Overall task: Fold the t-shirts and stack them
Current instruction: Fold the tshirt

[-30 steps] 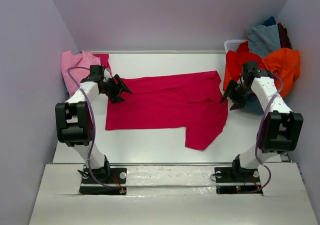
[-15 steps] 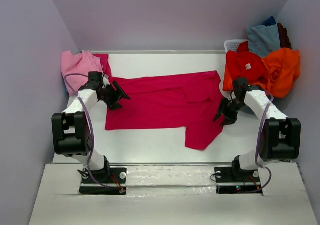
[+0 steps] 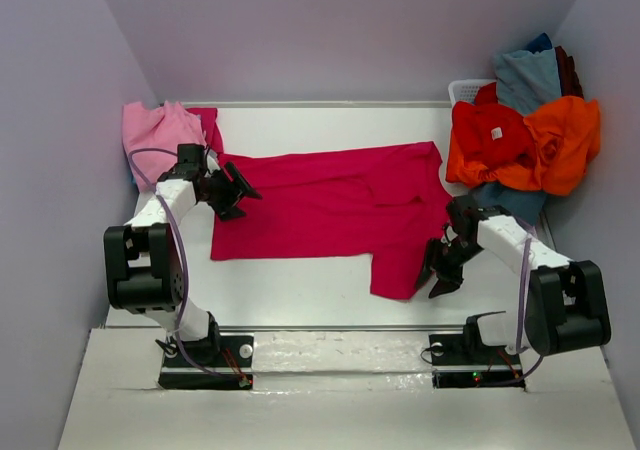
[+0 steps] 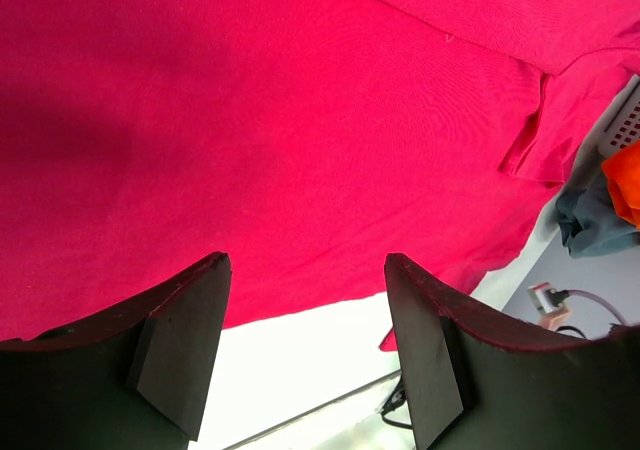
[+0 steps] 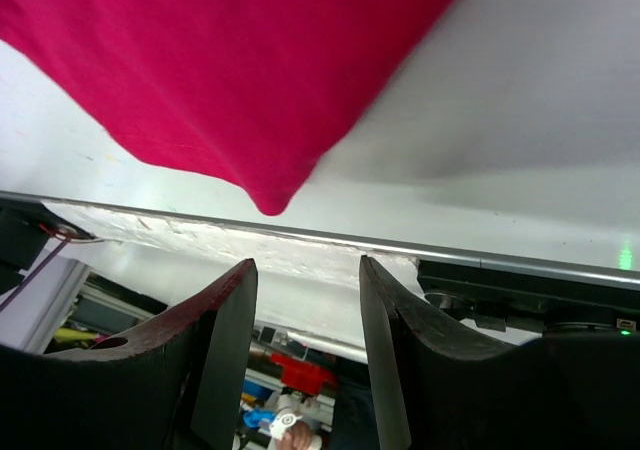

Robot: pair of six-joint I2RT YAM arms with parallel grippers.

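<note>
Left gripper: its 2 fingers stand apart with nothing between them, as the wrist view confirms. Directly beneath and ahead of it lies the crimson tee, spread flat on the table; the gripper sits over the tee's left edge, and contact with the cloth cannot be confirmed. In that wrist view the crimson tee fills the field beyond the fingertips, and bare table shows between the fingers. Right gripper: jaws apart, nothing held. It is low at the near right of the tee, just beside the flap that hangs toward the near edge. Its wrist view shows 1 pointed corner of the crimson tee just ahead of the fingertips, apart from them, with table to the side. A pink tee lies bunched beyond and outboard of the left gripper, at the far left corner. Well beyond the right gripper, to its outer side, a heap of red, orange and grey-blue tees is piled over a white basket.
</note>
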